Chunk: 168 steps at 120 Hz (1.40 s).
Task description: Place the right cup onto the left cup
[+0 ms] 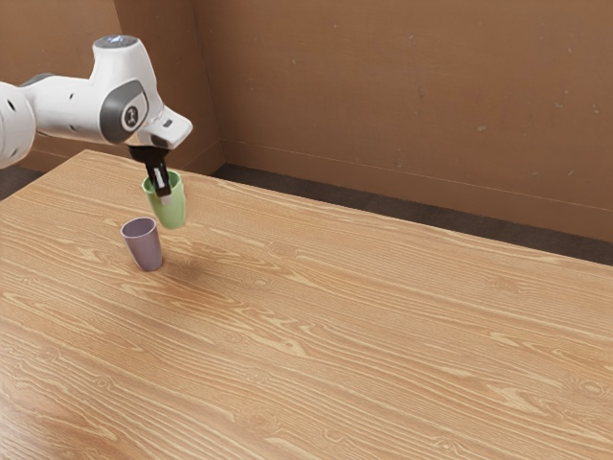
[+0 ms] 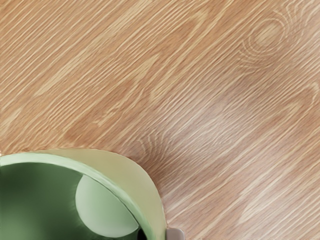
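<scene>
Cup (image 1: pixel 173 213), pale green, tapered

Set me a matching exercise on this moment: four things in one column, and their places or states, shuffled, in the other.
Things
1. Green tapered cup
2. Purple tapered cup
3. Black two-finger gripper
4. Plain brown wall

Places and states
A. Rises beyond the wooden table
B. Stands on the wood, apart from the gripper
C. Hangs at the end of the white arm, shut on a cup's wall
D. Is held by its side wall, one finger inside it and one outside

Right pairs: 1-D, 2-B, 3-C, 4-A
</scene>
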{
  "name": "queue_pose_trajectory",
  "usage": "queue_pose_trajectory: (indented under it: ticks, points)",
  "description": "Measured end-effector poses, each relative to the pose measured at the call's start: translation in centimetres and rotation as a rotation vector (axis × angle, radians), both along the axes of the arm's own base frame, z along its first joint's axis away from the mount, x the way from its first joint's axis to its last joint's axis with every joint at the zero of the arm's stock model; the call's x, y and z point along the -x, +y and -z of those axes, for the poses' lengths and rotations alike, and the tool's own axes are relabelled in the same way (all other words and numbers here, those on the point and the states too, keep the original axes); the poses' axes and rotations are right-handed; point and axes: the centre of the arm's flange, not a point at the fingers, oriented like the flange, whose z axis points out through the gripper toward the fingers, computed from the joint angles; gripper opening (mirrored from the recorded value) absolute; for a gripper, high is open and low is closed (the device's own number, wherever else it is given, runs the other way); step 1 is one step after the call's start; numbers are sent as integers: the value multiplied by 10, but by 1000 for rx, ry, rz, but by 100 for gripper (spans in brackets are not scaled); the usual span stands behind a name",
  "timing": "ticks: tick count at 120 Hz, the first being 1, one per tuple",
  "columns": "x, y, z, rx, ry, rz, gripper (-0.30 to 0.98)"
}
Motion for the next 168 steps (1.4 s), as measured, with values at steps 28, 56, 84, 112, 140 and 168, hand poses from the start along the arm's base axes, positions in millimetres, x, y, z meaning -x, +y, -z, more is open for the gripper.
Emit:
queue_pose_trajectory:
  ticks: [28,56,84,112,140,168]
  points:
    - [5,34,1,-6,28,-38,-10]
    - [-12,65,1,-39,33,-46,-10]
    - [-25,81,15,-46,55,-27,-10]
    - [-25,91,28,-43,81,-13,-10]
    - [-25,92,37,-41,98,7,-10]
    - [-21,90,42,-32,110,18,-10]
